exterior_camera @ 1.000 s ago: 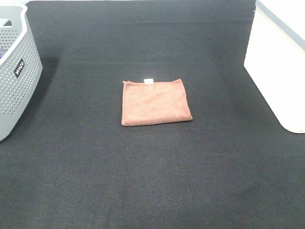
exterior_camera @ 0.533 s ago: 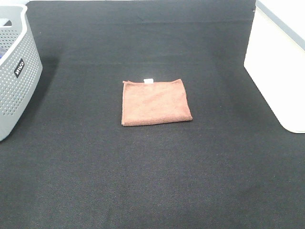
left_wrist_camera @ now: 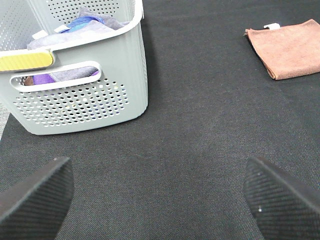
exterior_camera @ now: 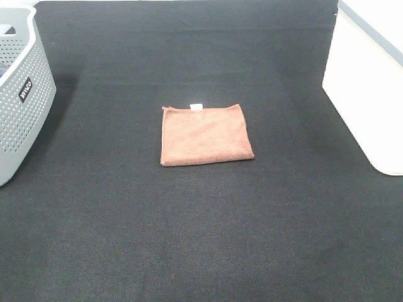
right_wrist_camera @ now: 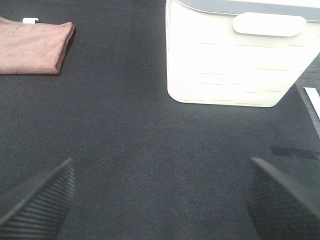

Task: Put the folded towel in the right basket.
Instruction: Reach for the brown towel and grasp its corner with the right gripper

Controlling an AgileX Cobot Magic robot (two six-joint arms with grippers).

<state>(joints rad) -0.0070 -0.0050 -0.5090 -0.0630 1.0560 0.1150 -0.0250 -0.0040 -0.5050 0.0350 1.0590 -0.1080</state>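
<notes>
Grey perforated basket (exterior_camera: pixel 19 100) with laundry (left_wrist_camera: pixel 87 25) far left, white basket (exterior_camera: pixel 368 94) far right; brown folded towel (exterior_camera: pixel 206 135) flat on black surface (exterior_camera: pixel 201 239) between them, white tag (exterior_camera: pixel 196 105) on far edge; left gripper (left_wrist_camera: pixel 160 195), right gripper (right_wrist_camera: pixel 160 200) jaws spread wide.

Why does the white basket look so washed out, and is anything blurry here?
Exterior high view: the white basket is overexposed, its wall a flat glow without detail, while the brown towel is sharp. Right wrist view: the same basket glares less, faint slots showing. Left wrist view: even light, the gray basket crisp to its holes, the left fingers dark at the edge.
</notes>
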